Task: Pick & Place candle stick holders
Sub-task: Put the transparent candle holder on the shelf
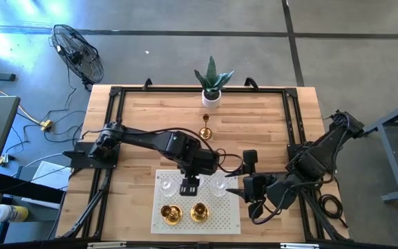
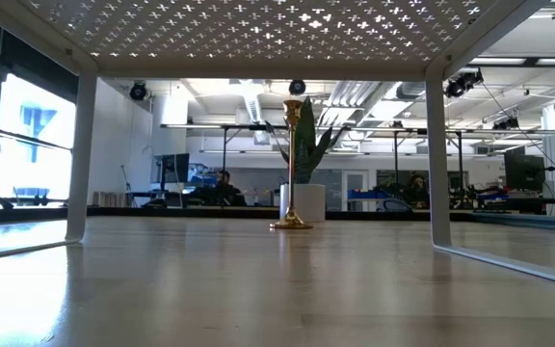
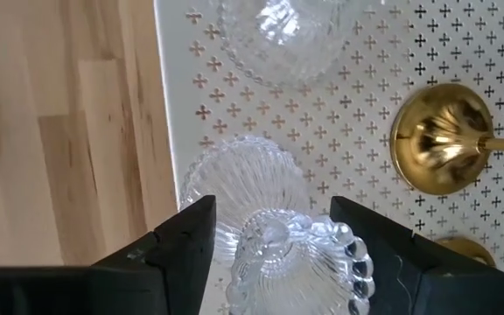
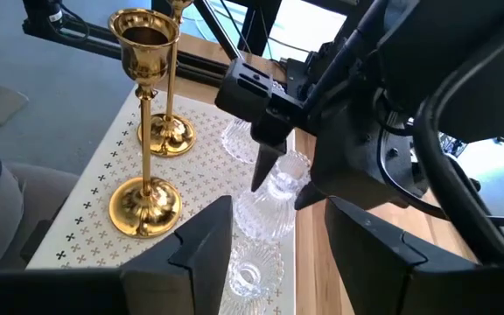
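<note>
Your left gripper (image 1: 189, 185) stands over the white perforated mat (image 1: 231, 220), its fingers either side of a clear glass holder (image 3: 300, 262) that rests on the mat between two other glass holders (image 3: 274, 24); in the left wrist view there are gaps between the pads and the glass, so the claw reads as open and letting go, not gripping. You are, by my judgement, at the release end of a placing step. Two gold holders (image 1: 171, 214) stand on the near half of the mat; the third gold holder (image 1: 205, 131) is upright on the bare table (image 1: 268, 131), just in front of the potted plant (image 1: 212, 83), well apart from the mat. Your right gripper (image 1: 258, 207) waits at the mat's right edge, jaws apart with nothing in them as far as the wrist view shows; part of it is hidden. Next you should lift the left claw straight up so neither finger drags the glass; then travel to the lone gold holder, which is tall and narrow and likely to tip if nudged.
</note>
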`<state>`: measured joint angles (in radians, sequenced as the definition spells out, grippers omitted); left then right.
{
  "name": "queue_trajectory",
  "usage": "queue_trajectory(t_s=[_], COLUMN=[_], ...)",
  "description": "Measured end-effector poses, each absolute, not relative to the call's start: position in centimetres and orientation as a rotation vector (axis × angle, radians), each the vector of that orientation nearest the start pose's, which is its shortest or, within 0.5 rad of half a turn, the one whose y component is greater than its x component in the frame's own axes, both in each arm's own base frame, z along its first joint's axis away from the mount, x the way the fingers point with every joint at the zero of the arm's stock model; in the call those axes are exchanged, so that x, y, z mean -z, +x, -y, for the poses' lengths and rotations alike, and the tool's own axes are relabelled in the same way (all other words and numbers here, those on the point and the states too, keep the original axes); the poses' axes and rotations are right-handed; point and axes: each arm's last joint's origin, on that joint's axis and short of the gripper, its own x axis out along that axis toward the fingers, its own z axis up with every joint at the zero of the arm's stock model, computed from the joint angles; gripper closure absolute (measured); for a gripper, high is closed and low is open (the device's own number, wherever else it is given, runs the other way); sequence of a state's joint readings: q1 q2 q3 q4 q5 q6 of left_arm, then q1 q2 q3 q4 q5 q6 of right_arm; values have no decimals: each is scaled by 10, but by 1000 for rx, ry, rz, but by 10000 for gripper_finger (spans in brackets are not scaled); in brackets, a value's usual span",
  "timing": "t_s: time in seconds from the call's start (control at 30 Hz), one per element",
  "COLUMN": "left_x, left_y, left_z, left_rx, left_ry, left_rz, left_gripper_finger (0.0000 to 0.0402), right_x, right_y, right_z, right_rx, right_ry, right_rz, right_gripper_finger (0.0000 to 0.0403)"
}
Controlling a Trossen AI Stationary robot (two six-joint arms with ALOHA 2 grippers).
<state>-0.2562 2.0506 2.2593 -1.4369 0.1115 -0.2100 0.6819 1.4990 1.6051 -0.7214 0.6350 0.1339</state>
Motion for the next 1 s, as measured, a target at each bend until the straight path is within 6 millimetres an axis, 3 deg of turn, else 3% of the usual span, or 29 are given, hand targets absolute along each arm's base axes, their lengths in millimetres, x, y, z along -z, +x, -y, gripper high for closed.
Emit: queue_trajectory(t_s=[1.0], left_x=[-360], left_y=[392], left_z=[107], left_rx=[201], left_ry=[-161], left_rz=[-1211], left_gripper_finger=[183], right_x=[-400], right_y=[254], right_z=[-184], right_rx=[-14], right_ry=[-245], right_rz=[-488], right_gripper_finger=[226])
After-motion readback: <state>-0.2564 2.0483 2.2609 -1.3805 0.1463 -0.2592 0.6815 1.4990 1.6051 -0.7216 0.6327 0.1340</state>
